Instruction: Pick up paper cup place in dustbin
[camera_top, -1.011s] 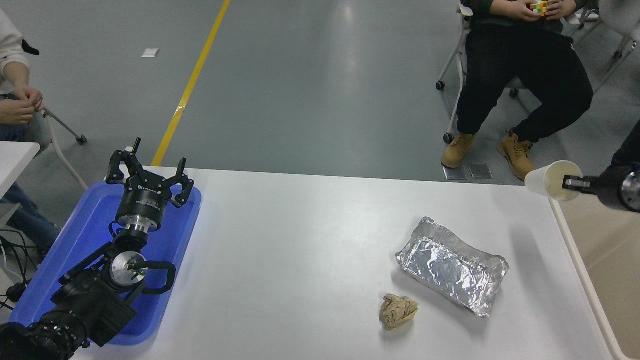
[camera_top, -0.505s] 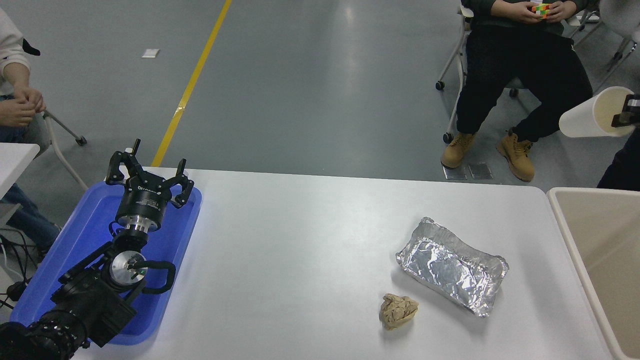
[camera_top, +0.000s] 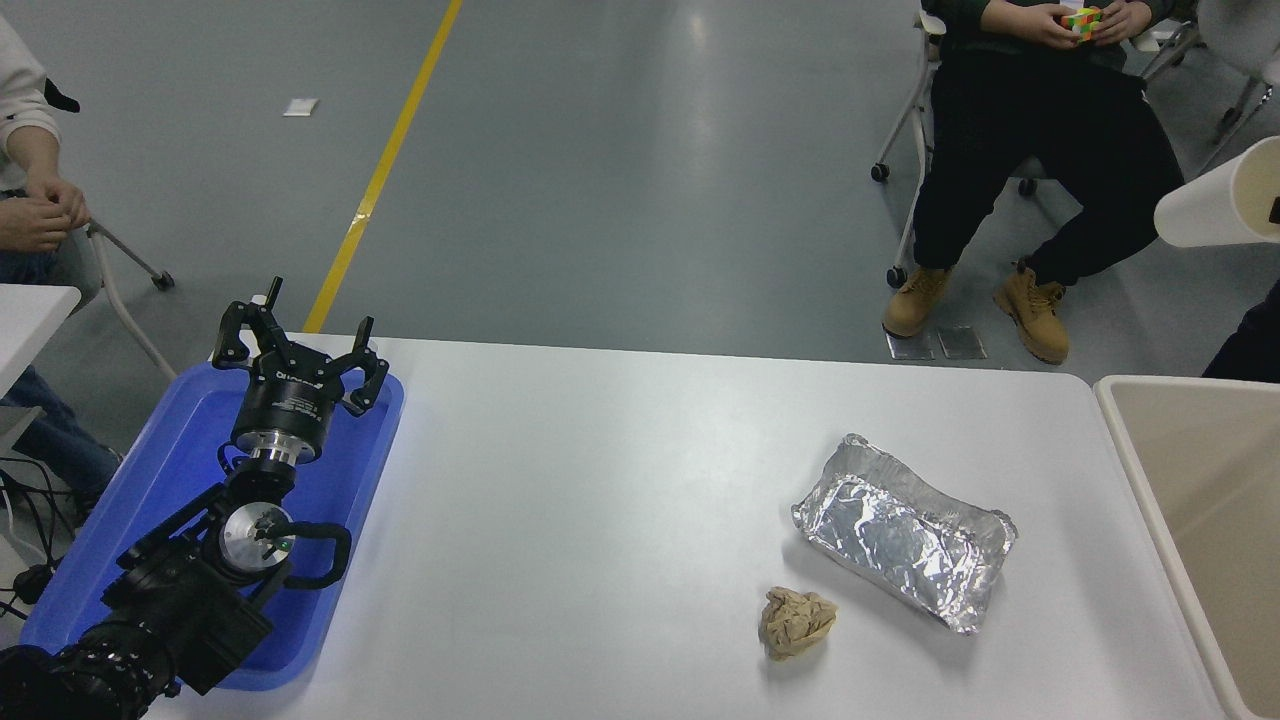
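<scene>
The white paper cup (camera_top: 1212, 198) hangs in the air at the right edge of the picture, tipped on its side with its cream inside facing right. It is high above the far end of the beige dustbin (camera_top: 1220, 500), which stands against the table's right side. Of my right gripper only a sliver of a black finger (camera_top: 1275, 210) shows at the cup's rim, and it holds the cup; the rest is out of view. My left gripper (camera_top: 300, 345) is parked open over the blue tray (camera_top: 160, 480) at the lower left.
A crinkled silver foil tray (camera_top: 905, 530) and a crumpled brown paper ball (camera_top: 795, 622) lie on the white table (camera_top: 600, 480) at the right. A person sits on a chair (camera_top: 1040, 150) beyond the far edge; another person (camera_top: 30, 200) sits at the far left.
The cup, held by my right gripper, has risen and moved right from just above the table's far right corner, and most of the gripper has left the picture. The left arm has not moved.
</scene>
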